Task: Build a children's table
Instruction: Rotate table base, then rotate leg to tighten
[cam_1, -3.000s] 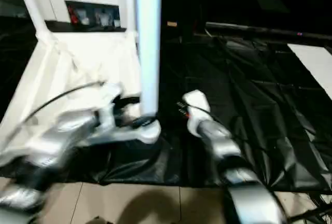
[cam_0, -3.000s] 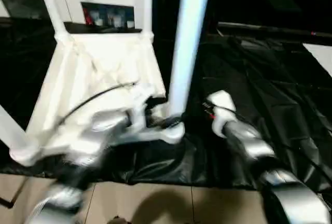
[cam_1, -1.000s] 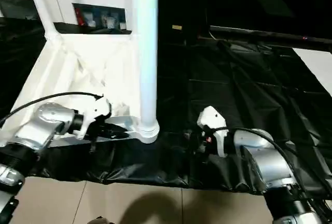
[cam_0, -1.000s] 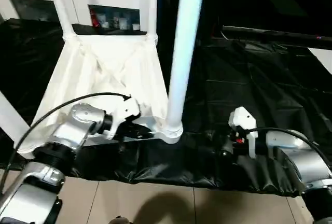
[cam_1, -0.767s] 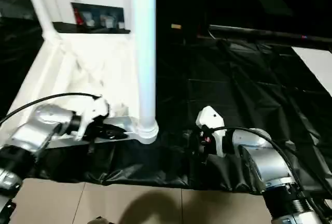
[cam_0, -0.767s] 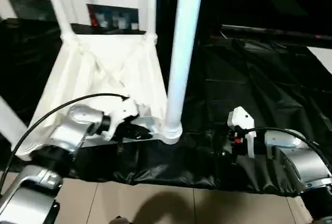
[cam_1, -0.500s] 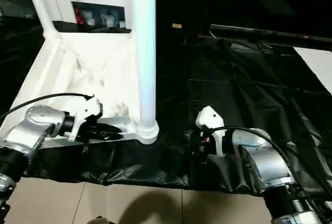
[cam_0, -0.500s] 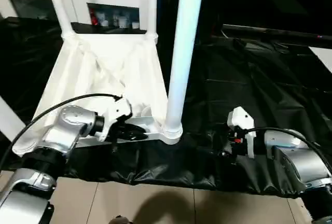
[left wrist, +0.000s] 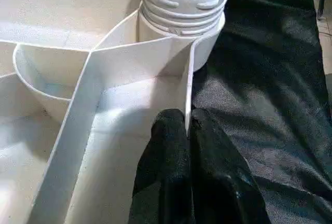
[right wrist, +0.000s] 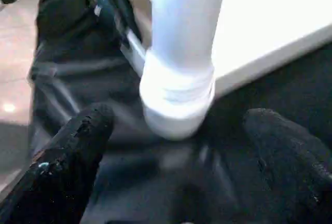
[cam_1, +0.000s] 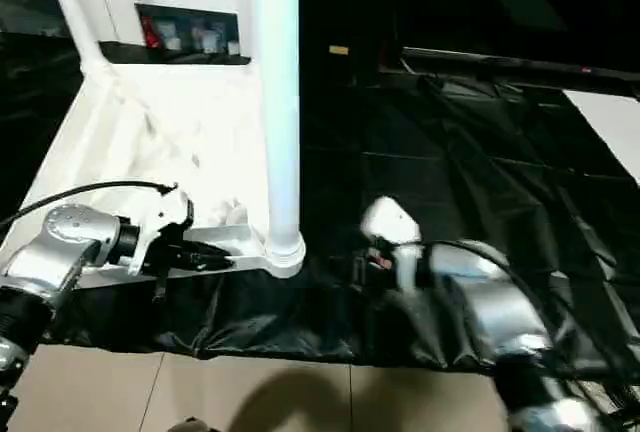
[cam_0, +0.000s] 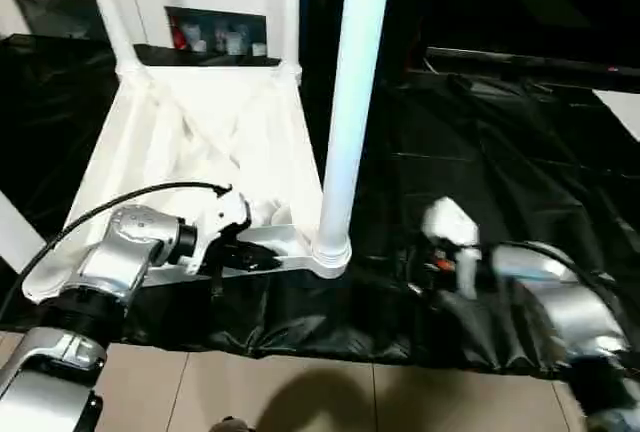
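- Two grippers near one corner: your left gripper point(left wrist: 188, 130) is pinched shut on the thin rib of the upside-down table top point(cam_0: 200, 142), on the black cover point(cam_0: 500, 172).
- Right gripper point(right wrist: 181, 146) gapes wide, empty, facing the near leg point(cam_0: 350, 102).
- Smooth hard plastic, ribbed socket: close off-centre and the leg could tilt or slip.

right arm point(cam_0: 545, 297) nearer the leg point(cam_0: 345, 122) (now blurred)

The near leg point(cam_0: 345, 102) runs off the top edge; right arm point(cam_0: 540, 297) blurred.
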Tool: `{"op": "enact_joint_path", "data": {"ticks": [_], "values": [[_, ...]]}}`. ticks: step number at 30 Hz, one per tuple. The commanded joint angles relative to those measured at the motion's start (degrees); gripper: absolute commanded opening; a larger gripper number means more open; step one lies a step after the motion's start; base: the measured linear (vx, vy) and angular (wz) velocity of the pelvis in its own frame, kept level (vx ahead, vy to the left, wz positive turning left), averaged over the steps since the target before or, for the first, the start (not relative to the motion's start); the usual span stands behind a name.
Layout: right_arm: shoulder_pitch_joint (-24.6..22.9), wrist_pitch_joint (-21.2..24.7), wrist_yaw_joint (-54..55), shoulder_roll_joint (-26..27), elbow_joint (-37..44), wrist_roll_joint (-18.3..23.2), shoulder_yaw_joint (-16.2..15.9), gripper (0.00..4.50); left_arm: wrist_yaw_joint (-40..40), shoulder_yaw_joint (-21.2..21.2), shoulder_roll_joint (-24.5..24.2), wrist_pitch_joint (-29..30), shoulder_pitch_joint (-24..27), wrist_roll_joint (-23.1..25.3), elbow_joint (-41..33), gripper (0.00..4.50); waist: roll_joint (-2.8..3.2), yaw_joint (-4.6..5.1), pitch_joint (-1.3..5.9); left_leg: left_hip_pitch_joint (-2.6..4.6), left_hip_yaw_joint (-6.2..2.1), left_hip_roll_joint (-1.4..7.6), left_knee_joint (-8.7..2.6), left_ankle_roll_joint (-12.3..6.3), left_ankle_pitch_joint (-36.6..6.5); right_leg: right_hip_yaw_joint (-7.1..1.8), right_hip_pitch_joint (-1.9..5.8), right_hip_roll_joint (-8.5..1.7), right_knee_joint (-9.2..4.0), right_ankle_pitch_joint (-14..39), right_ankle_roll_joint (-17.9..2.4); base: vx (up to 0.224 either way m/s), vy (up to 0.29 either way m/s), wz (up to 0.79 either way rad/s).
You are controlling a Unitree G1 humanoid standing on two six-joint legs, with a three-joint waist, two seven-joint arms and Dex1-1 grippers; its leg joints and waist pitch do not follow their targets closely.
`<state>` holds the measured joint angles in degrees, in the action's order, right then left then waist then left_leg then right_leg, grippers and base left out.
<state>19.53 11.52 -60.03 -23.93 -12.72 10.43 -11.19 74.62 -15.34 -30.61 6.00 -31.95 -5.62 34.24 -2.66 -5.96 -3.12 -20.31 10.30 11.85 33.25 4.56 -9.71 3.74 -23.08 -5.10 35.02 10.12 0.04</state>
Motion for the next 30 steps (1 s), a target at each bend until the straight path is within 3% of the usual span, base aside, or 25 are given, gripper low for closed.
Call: {"op": "enact_joint_path", "data": {"ticks": [1, 8, 12, 13, 16, 18, 22, 24, 30], "values": [[1.2, -1.9, 2.1, 0.9, -1.8, -1.7, -0.8, 4.5, 0.0, -0.5, 1.8, 0.9, 1.4, -0.9, -0.9, 0.05, 0.32, -0.08, 3.29, 0.51, -0.52, 1.48, -4.57, 1.29, -18.9, -2.41, 2.02, -3.2, -4.44, 18.5, -10.8, 0.0, 0.0, 0.0], [6.0, -4.5, 2.8, 5.2, -8.9, -3.6, -2.8, 4.5, -0.9, -1.7, 4.5, 0.9, 2.4, -0.8, -4.6, 0.05, -0.14, -0.56, 3.47, 0.54, -0.23, 1.51, -4.41, 0.61, -16.2, -2.51, 2.19, -3.24, -4.07, 15.3, -11.2, 0.0, 0.0, 0.0], [7.7, -5.7, 2.2, 5.7, -11.7, -3.9, -3.3, 4.5, -0.9, -1.7, 4.5, 1.0, 2.4, -0.5, -5.4, 0.05, -0.05, -0.66, 3.49, 0.36, -0.2, 1.36, -4.37, 0.45, -15.7, -2.47, 2.35, -3.24, -3.98, 15.1, -11.1, 0.0, 0.0, 0.0], [8.0, -6.2, 2.1, 5.9, -12.5, -4.1, -3.4, 4.22, -0.9, -1.6, 4.5, 1.1, 2.5, -0.4, -5.5, 0.0, -0.32, -0.7, 3.5, 0.35, -0.18, 1.37, -4.36, 0.36, -15.4, -2.47, 2.39, -3.23, -3.99, 15.1, -10.9, 0.0, 0.0, 0.0], [8.9, -7.1, 1.1, 6.1, -14.5, -4.7, -4.0, 4.12, -0.7, -1.3, 4.2, 1.3, 2.8, 0.0, -5.8, 0.0, -0.1, -0.74, 3.52, 0.36, -0.22, 1.41, -4.36, 0.33, -15.1, -2.46, 2.34, -3.26, -3.94, 15.1, -10.9, 0.0, 0.0, 0.0], [9.3, -7.9, 0.8, 6.1, -15.5, -4.9, -4.4, 3.78, -0.7, -1.2, 4.0, 1.4, 3.0, 0.1, -6.0, 0.0, -0.13, -0.67, 3.52, 0.33, -0.21, 1.4, -4.36, 0.34, -15.3, -2.45, 2.35, -3.24, -3.91, 15.0, -11.0, 0.0, 0.0, 0.0], [9.9, -9.0, 0.6, 6.5, -17.2, -5.2, -4.3, 3.69, -0.7, -0.9, 3.7, 1.7, 3.2, 0.0, -6.1, 0.0, -0.17, -0.57, 3.57, 0.31, -0.21, 1.39, -4.33, 0.18, -15.0, -2.44, 2.38, -3.23, -3.84, 14.8, -11.1, 0.0, 0.0, 0.0], [10.3, -9.3, 0.8, 6.9, -18.0, -5.3, -4.2, 3.29, -0.7, -0.8, 3.7, 1.7, 3.2, -0.1, -6.1, 0.0, -0.14, -0.59, 3.57, 0.35, -0.18, 1.39, -4.31, 0.12, -14.8, -2.46, 2.36, -3.2, -3.83, 14.5, -11.2, 0.0, 0.0, 0.0], [10.7, -10.4, 1.2, 8.1, -20.0, -4.8, -3.6, 2.86, -1.3, 0.0, 4.1, 2.0, 3.3, -0.5, -5.8, 0.0, 0.06, -0.45, 3.5, 0.37, -0.22, 1.39, -4.39, 0.32, -15.7, -2.47, 2.35, -3.17, -3.92, 15.4, -11.1, 0.0, 0.0, 0.0]]}}
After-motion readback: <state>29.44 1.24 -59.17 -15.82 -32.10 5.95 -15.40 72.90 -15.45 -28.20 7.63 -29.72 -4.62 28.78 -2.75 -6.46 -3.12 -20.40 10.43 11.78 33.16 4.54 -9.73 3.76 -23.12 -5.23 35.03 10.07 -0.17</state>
